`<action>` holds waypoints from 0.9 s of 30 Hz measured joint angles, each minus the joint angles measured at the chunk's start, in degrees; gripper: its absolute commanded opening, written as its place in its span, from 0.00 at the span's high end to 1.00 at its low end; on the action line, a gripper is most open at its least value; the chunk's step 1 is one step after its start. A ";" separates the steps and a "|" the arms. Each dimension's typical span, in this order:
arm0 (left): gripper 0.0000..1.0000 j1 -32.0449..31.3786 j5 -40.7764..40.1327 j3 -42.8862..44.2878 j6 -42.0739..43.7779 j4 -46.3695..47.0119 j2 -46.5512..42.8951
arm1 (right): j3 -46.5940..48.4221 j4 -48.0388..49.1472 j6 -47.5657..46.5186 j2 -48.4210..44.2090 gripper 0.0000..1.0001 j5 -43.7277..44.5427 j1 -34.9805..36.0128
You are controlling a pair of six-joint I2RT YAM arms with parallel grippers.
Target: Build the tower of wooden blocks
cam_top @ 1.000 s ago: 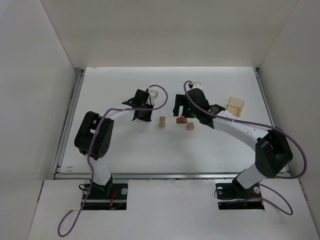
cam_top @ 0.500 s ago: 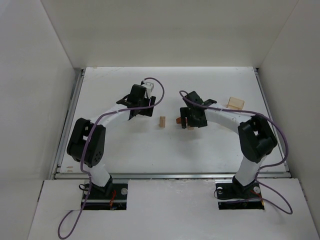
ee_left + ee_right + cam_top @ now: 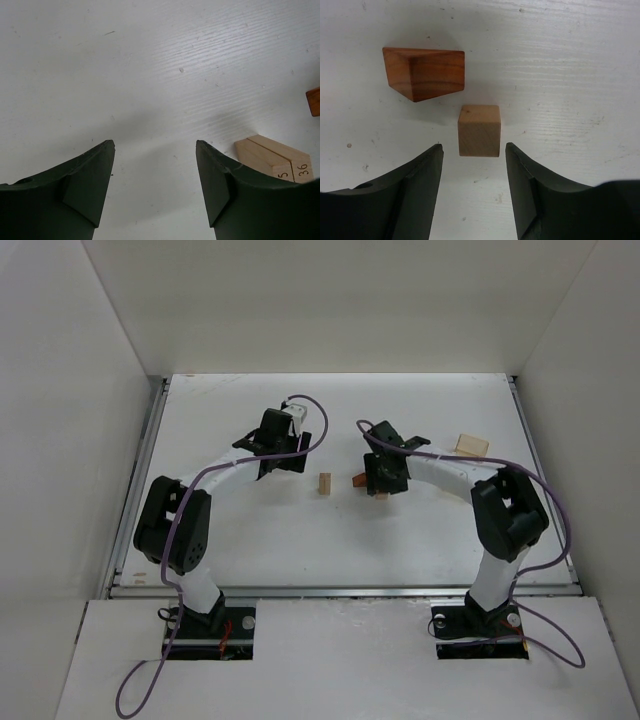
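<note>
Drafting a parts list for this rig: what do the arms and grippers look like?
The left arm and right arm have white links and bulky black joint housings. A purple cable runs from each base to the wrist. The left gripper and right gripper each carry two dark matte fingers tapering to blunt tips. No markings are visible.

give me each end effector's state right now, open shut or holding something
Left end effector: open, holding nothing.
Right end effector: open, fingertips either side of the small pale cube, not gripping it.
</note>
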 measured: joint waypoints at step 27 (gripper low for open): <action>0.36 0.00 0.42 -0.96 0.00 0.46 -0.20 | 3.23 -0.02 0.94 3.21 0.60 1.70 0.00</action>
